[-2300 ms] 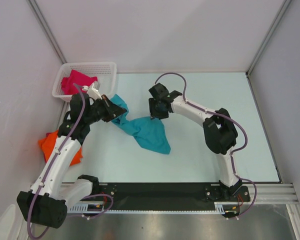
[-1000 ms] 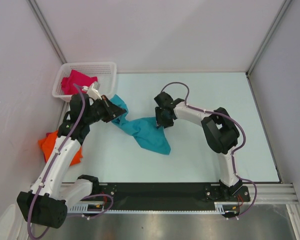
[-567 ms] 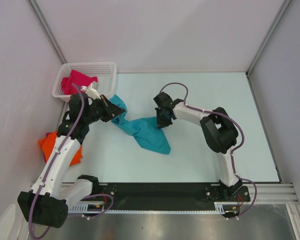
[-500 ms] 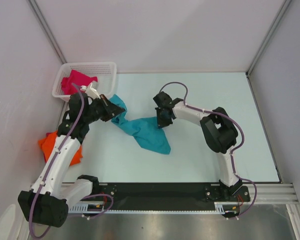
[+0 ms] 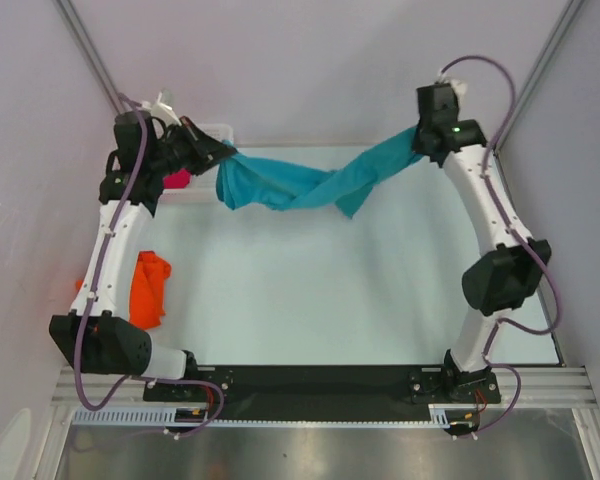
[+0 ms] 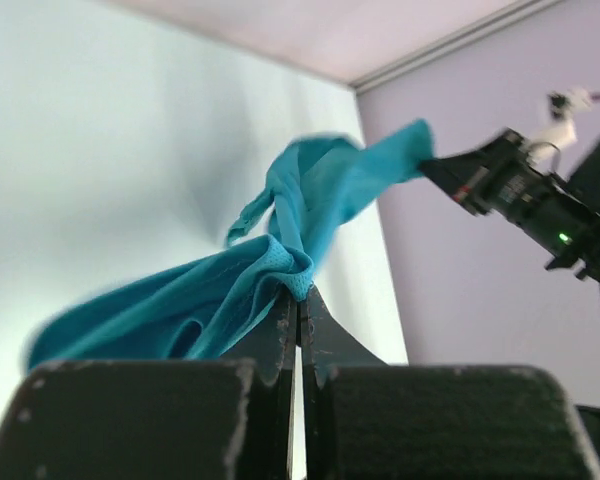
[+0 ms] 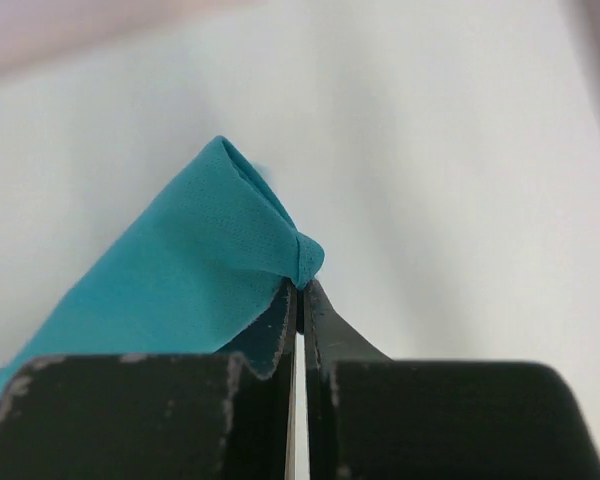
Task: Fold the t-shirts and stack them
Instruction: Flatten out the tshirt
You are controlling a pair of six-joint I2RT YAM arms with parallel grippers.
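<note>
The teal-blue t-shirt [image 5: 300, 185] hangs in the air over the far part of the table, twisted into a rope between both arms. My left gripper [image 5: 220, 155] is shut on its left end, up by the basket. My right gripper [image 5: 420, 135] is shut on its right end, high at the far right. In the left wrist view the left gripper [image 6: 298, 292] pinches a bunched hem of the teal shirt [image 6: 210, 300]. The right wrist view shows the right gripper [image 7: 300, 285] closed on a folded corner of it [image 7: 190, 270]. The orange t-shirt [image 5: 150, 290] lies crumpled at the table's left edge. The magenta t-shirt [image 5: 175, 178] peeks out behind the left arm.
The white lattice basket [image 5: 217, 129] sits at the far left corner, mostly hidden by the left arm. Grey walls close in on the left, back and right. A black rail [image 5: 320, 380] with the arm bases runs along the near edge.
My right gripper has shut on the teal shirt. Both arms have risen and pulled apart toward the far corners, lifting the shirt off the table and stretching it between them.
</note>
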